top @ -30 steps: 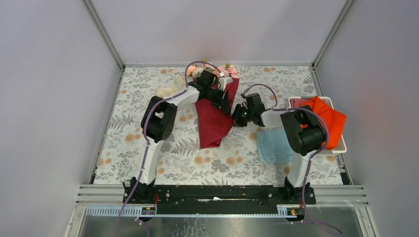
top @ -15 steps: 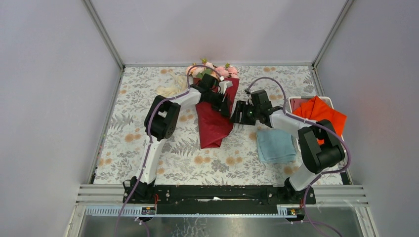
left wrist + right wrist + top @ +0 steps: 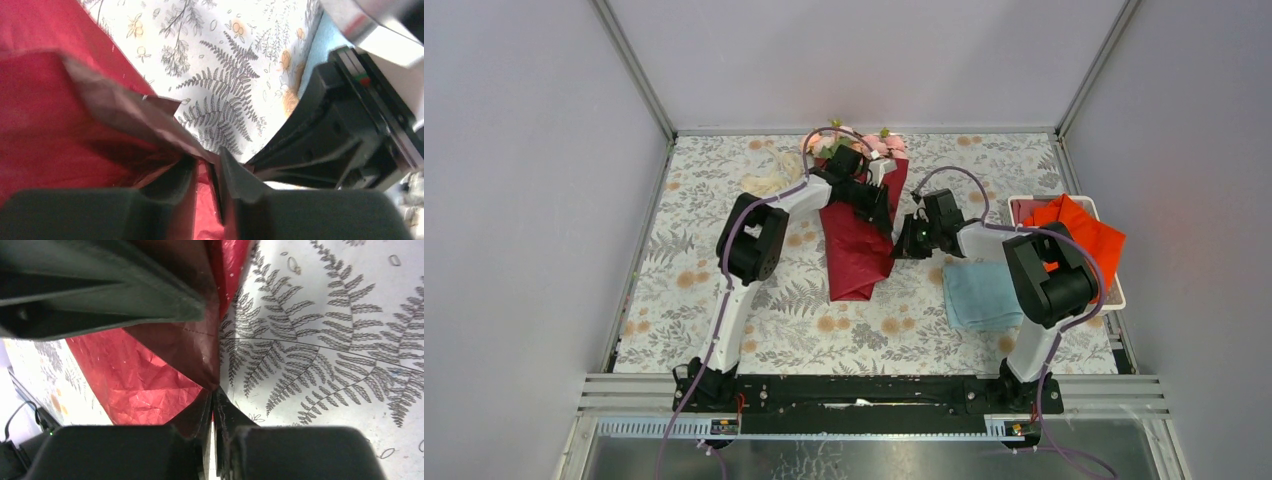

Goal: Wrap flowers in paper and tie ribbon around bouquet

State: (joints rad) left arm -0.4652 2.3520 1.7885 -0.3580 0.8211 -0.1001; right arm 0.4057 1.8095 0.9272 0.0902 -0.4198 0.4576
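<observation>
Fern-printed tablecloth (image 3: 704,300) covers the floor of the grey-walled cell. At mid-table the paper (image 3: 856,255) lies folded lengthwise over the flowers (image 3: 886,144), whose pink blooms poke out at the far end. Both pincers work the paper's right-hand edge, close together. The right gripper (image 3: 212,392) is narrowed to a slit on a corner of the maroon underside. The left gripper (image 3: 205,162) is opening slightly at a fold just beside it. Such thin, crinkled paper could tear if the two pull apart or at unequal pace. A weak hold could let the flap spring open, and fingers this near might collide. The ribbon (image 3: 767,184) lies heaped at the far left, well apart, so tying is not yet begun.
</observation>
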